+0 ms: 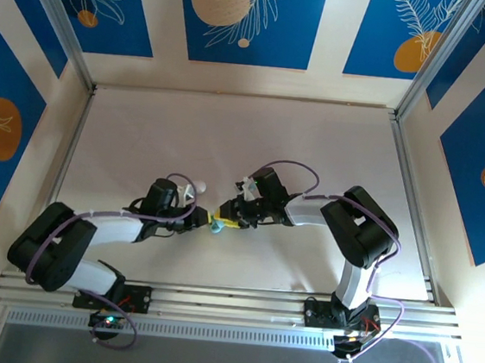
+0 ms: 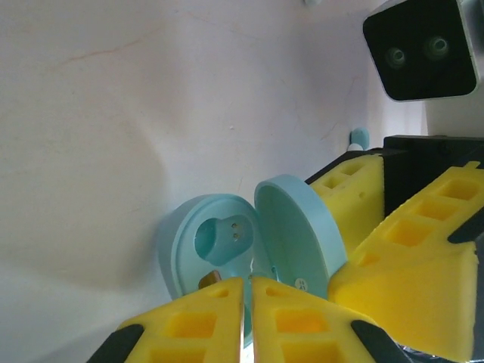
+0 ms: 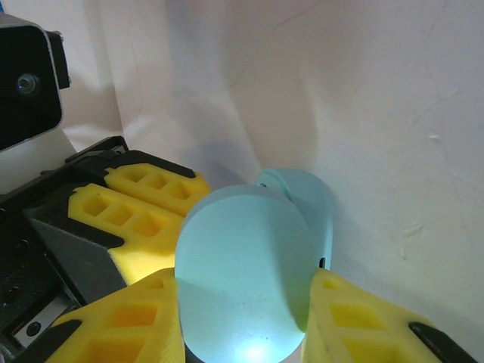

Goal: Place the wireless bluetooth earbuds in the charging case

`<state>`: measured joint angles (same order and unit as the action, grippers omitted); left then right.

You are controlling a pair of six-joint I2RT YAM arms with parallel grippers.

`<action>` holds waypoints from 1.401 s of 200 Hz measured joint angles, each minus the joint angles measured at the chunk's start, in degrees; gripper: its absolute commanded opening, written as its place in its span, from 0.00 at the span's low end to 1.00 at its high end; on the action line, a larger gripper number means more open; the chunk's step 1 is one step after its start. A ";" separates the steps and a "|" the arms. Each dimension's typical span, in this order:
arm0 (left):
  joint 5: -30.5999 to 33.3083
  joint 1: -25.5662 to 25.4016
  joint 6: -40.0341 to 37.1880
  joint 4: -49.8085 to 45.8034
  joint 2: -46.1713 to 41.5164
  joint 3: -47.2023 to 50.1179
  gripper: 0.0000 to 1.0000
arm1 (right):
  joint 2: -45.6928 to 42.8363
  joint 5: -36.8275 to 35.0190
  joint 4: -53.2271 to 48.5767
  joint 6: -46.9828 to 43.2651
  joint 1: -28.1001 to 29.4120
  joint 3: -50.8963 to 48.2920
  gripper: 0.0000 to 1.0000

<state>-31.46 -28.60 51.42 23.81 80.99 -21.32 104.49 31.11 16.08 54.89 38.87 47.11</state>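
One empty socket (image 2: 219, 236), so barely started | right claw (image 3: 243, 321) clamps lid (image 3: 246, 272) of open pale blue oval plastic charging case (image 2: 181, 253) | left claw (image 2: 247, 306) pinched together just before it, load unclear | tiny pale blue plastic earbud (image 2: 358, 138) loose beyond right claw

The left end effector (image 1: 207, 219) and right end effector (image 1: 227, 214) crowd the charging case (image 1: 217, 225), nearly touching. Beyond them the surface (image 1: 230, 137) offers free passage.
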 measured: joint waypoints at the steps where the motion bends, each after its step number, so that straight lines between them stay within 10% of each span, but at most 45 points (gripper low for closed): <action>1: 0.00 0.00 0.07 0.07 0.02 0.00 0.11 | 0.00 0.00 0.02 0.07 0.00 0.00 0.25; 55: -0.13 -0.52 1.09 4.33 4.22 -0.20 0.12 | 1.81 0.50 2.14 1.22 0.11 -0.13 0.30; 155: -0.44 -1.22 2.10 7.28 7.21 -1.46 0.13 | 0.31 -0.94 2.58 1.40 -0.39 -1.62 0.72; 280: 4.74 -5.97 -3.02 -7.85 5.84 -8.87 0.25 | -8.44 -6.78 -4.39 0.04 -0.63 -5.20 0.75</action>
<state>-26.72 -34.57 48.40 15.97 86.83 -30.20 96.05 24.34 11.68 54.94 38.24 41.91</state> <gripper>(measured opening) 0.240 0.751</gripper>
